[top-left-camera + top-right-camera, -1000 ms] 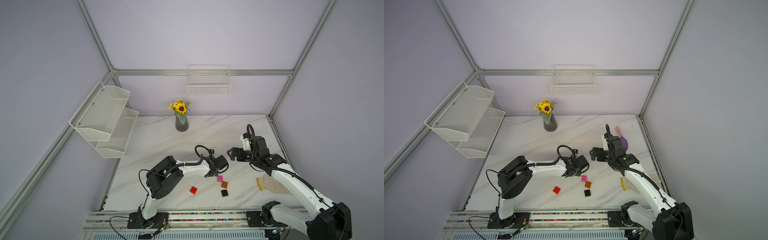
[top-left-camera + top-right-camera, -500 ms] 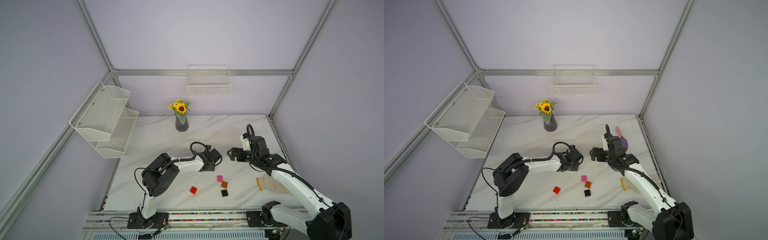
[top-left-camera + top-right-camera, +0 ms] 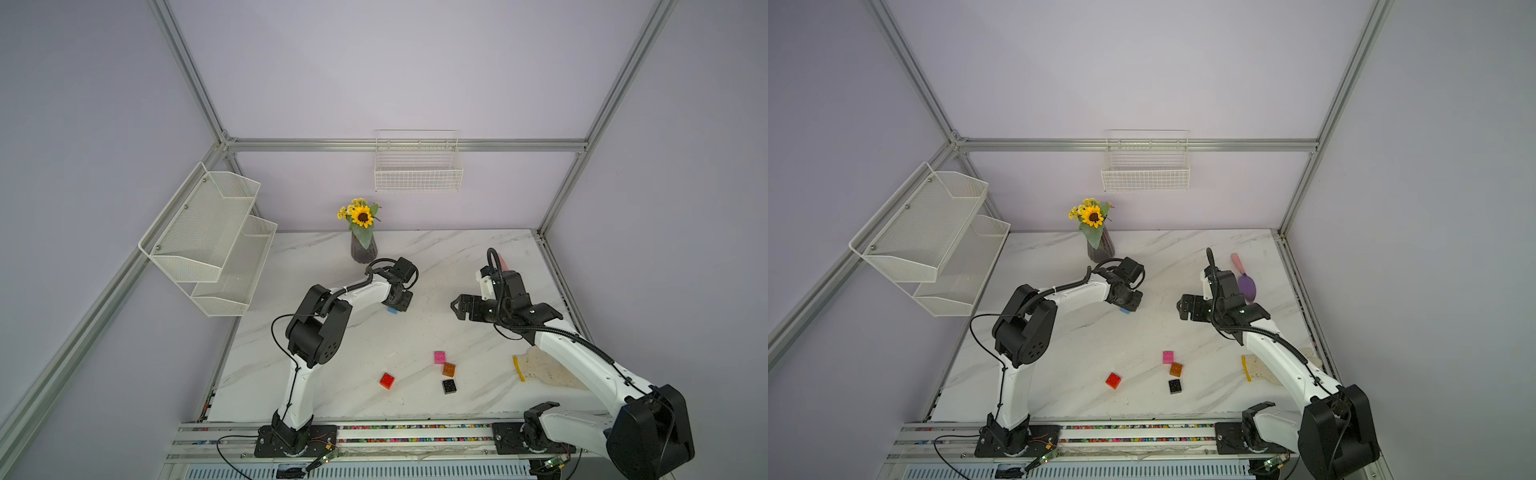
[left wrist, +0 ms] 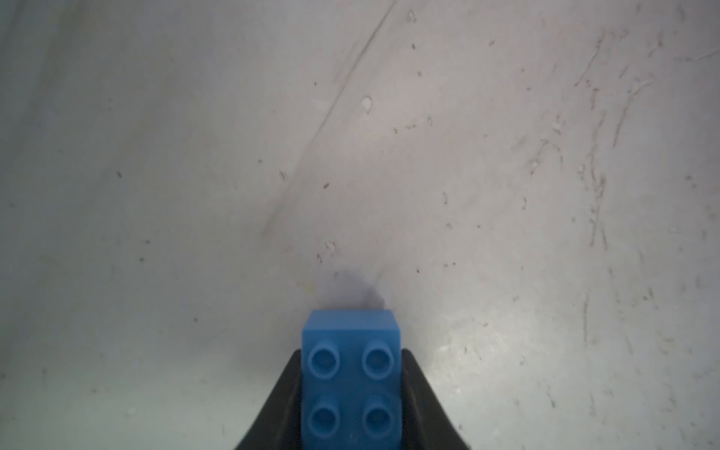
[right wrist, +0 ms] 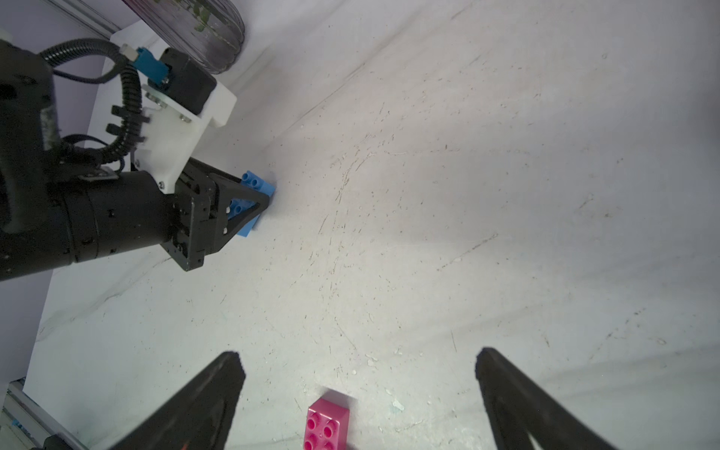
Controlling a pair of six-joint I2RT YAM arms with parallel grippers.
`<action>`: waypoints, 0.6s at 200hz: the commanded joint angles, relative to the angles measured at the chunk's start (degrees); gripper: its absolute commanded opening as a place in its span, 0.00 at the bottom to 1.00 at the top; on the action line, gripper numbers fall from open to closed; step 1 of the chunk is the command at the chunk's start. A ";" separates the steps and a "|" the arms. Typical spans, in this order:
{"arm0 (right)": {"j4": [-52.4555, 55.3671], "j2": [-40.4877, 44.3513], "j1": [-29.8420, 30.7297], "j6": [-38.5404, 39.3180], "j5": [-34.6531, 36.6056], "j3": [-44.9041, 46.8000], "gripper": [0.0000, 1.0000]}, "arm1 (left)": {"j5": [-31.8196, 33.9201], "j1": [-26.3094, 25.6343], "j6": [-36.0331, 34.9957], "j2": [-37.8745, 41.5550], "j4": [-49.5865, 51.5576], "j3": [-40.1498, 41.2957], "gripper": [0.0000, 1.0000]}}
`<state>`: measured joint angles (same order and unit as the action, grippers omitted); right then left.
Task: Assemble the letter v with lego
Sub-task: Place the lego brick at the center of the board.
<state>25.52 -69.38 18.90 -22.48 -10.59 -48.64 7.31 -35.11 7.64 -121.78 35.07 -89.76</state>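
My left gripper (image 3: 397, 306) (image 4: 351, 354) is shut on the light-blue lego brick (image 4: 350, 382) (image 3: 391, 310) (image 5: 255, 198), low over the marble table, in front of the vase. Near the front lie the pink brick (image 3: 439, 357) (image 3: 1168, 356) (image 5: 326, 426), the orange-brown brick (image 3: 448, 369) and the black brick (image 3: 449, 386), close together. The red brick (image 3: 387, 380) (image 3: 1113, 380) lies apart, further left. My right gripper (image 3: 456, 306) (image 5: 358, 362) hangs open above the table's right half, with nothing between its fingers. No letter v stands assembled.
A sunflower vase (image 3: 362, 245) stands at the table's back, just behind the left gripper. A purple trowel with pink handle (image 3: 1245, 280) lies at the back right. A cloth with a yellow edge (image 3: 540, 368) lies under the right arm. Wire shelves (image 3: 216, 241) hang on the left wall.
The left gripper has closed on the blue brick and carried it away from the other bricks toward the back, near the vase. The right arm has shifted slightly.
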 commanded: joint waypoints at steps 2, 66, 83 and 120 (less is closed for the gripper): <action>-1.99 -0.94 0.09 -0.94 -0.51 -2.37 0.97 | -3.45 -0.84 -14.42 -2.15 1.90 -3.69 0.17; -0.29 -3.17 0.09 0.68 0.31 -3.74 0.97 | -6.11 0.15 -21.97 -6.07 0.87 -7.34 0.25; -0.78 -3.29 0.07 0.95 -0.39 -3.59 0.97 | -6.66 0.47 -21.30 -6.35 1.59 -7.77 0.34; -2.75 -4.61 0.09 1.39 -3.87 -3.17 0.97 | -9.13 1.62 -18.39 -5.58 4.95 -9.96 0.64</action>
<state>24.86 -73.17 18.90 -21.74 -11.84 -51.00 0.95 -34.46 -10.07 -127.92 37.15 -99.37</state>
